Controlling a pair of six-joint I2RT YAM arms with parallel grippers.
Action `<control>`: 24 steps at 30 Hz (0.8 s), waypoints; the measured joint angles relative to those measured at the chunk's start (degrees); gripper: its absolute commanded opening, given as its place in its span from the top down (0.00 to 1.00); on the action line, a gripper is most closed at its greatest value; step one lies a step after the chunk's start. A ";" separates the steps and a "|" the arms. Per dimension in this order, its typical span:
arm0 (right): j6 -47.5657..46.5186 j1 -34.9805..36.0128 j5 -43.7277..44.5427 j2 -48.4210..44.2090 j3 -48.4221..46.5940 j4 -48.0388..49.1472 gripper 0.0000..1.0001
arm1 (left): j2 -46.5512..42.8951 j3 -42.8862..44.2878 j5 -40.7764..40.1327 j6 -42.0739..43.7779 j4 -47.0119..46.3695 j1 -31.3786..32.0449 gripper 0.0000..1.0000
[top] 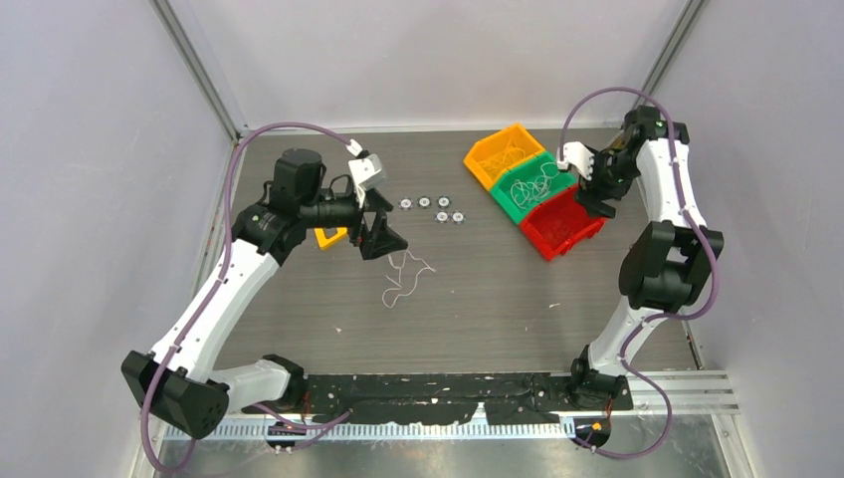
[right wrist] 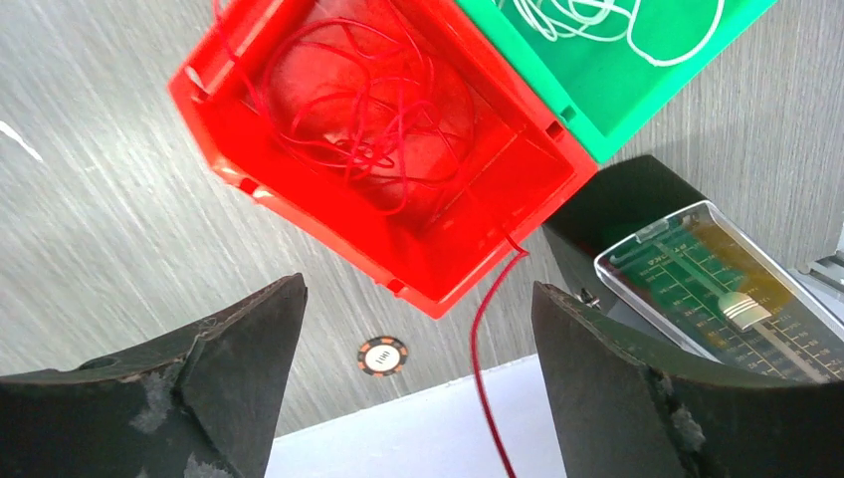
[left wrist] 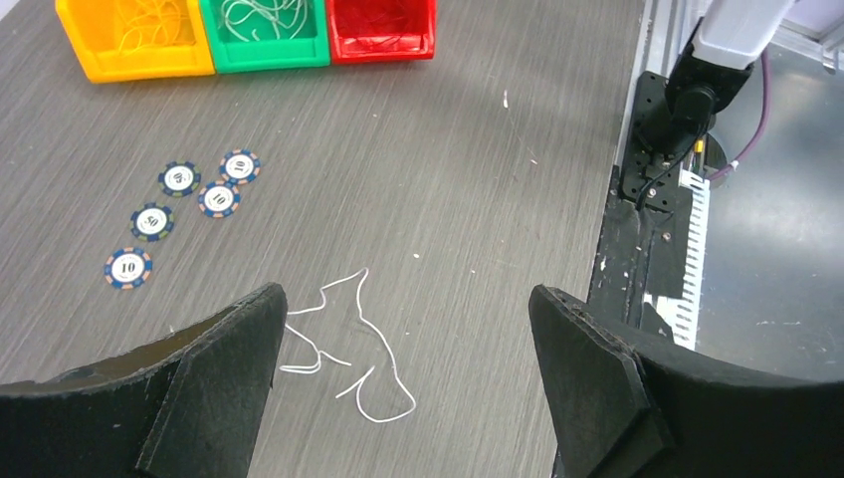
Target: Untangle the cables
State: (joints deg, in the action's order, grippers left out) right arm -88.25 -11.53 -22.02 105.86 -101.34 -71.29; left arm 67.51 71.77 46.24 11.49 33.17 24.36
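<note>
- now, with left gripper (left wrist: 408,309) spread, hovers over loose white cable (top: 404,279) on table (left wrist: 498,199).
- with right gripper (right wrist: 418,299) also spread, hangs above red bin (right wrist: 328,214) of red cables (right wrist: 378,100), one strand trailing out.

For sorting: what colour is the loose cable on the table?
White. The loose cable shows best in the left wrist view.

White-and-black arms (top: 214,299), purple cables (top: 297,124), black jaws
</note>
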 measured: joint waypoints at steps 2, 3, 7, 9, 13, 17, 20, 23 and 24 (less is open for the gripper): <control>0.72 0.00 -0.81 -1.36 0.46 -1.05 0.13 | 0.50 -0.02 0.02 -0.98 -0.22 -0.72 0.07; 1.25 0.11 -1.31 -2.01 0.85 -1.31 0.16 | 0.72 -0.04 0.02 -1.38 -0.35 -1.05 0.07; 5.18 0.33 -3.85 -3.93 1.55 -2.32 0.24 | 1.57 -0.44 0.02 -2.91 -0.79 -1.90 0.07; 9.01 0.31 -5.33 -3.93 0.85 -2.62 0.30 | 1.75 -0.63 0.02 -3.61 -0.81 -2.05 0.07; 16.98 -0.79 -6.91 -3.08 -2.95 -1.49 0.36 | 1.75 -1.18 0.02 -4.31 -1.07 -2.32 0.07; 26.18 -2.69 -6.43 -0.37 -9.77 2.19 0.36 | 1.75 -1.68 0.02 -5.14 -1.29 -2.45 0.07; 29.59 -3.63 -5.46 1.22 -11.58 3.58 0.38 | 1.75 -2.21 0.00 -5.29 -1.38 -2.67 0.07; 30.23 -4.09 -4.87 1.66 -10.78 2.25 0.39 | 1.75 -2.49 -0.15 -5.29 -1.38 -2.82 0.07; 30.23 -4.24 -4.92 1.18 -9.51 2.25 0.39 | 1.73 -2.51 -0.15 -5.29 -1.38 -2.89 0.07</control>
State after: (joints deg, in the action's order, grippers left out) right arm -58.02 -15.77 -26.94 107.04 -110.85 -69.04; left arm 69.23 69.25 46.09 6.20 31.79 21.47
